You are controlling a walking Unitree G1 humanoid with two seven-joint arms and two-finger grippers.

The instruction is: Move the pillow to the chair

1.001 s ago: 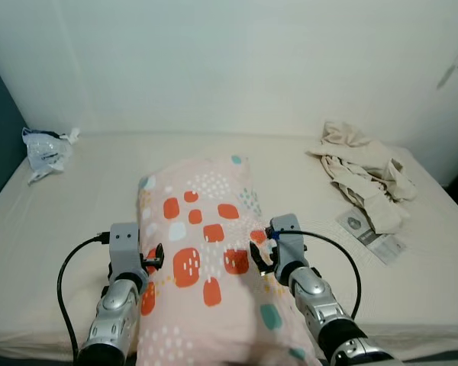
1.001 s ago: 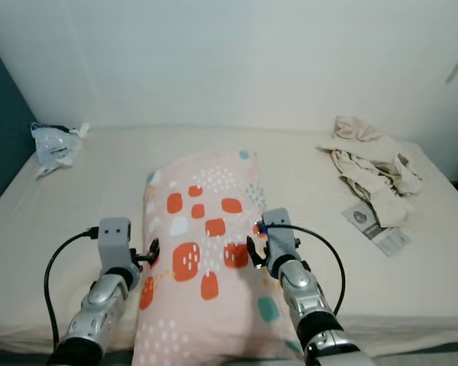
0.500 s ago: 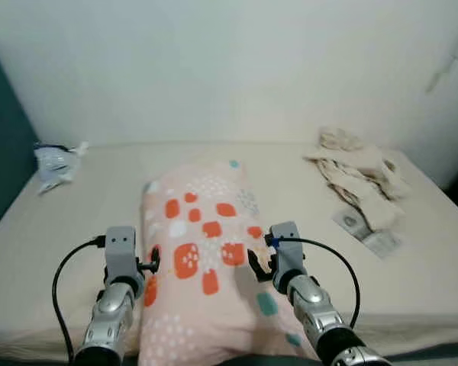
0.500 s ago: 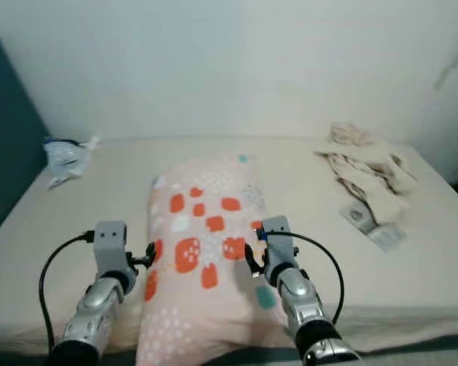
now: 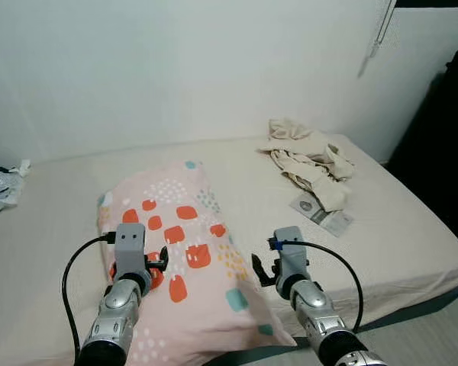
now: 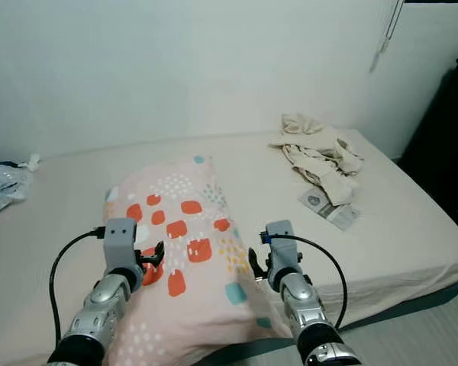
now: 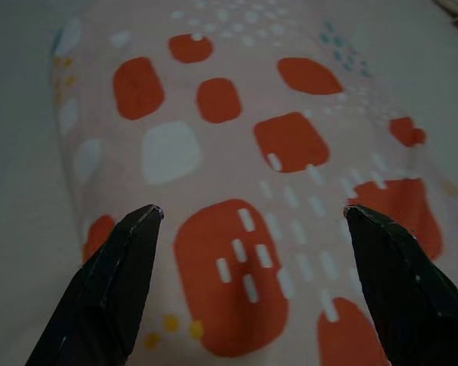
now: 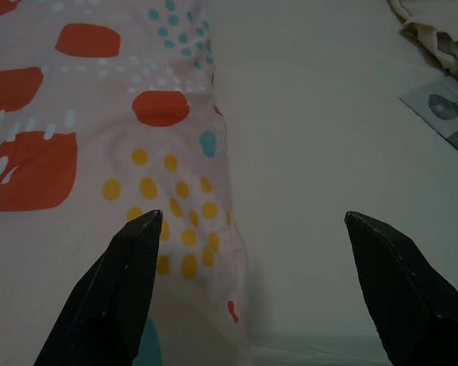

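Observation:
The pink pillow point(image 5: 172, 248) with orange, white and teal patches lies lengthwise on the beige bed point(image 5: 397, 244), its near end at the bed's front edge. My left gripper point(image 5: 157, 261) is low over the pillow's left part. In the left wrist view it point(image 7: 252, 217) is open, with the patterned cover spread under its fingers point(image 7: 114, 282). My right gripper point(image 5: 258, 271) sits at the pillow's right edge. It point(image 8: 252, 221) is open too, straddling the pillow's edge point(image 8: 160, 175) and bare sheet. Neither gripper holds anything.
A heap of beige clothes point(image 5: 309, 156) and a flat printed packet point(image 5: 320, 215) lie on the bed's far right. A crumpled plastic bag point(image 5: 0, 187) is at the far left. A white wall runs behind. Grey floor point(image 5: 443, 328) and something dark point(image 5: 454, 130) are to the right.
The whole view has swung to the right, so the bed's right edge and the floor have come in. Both grippers stay open at the pillow's sides.

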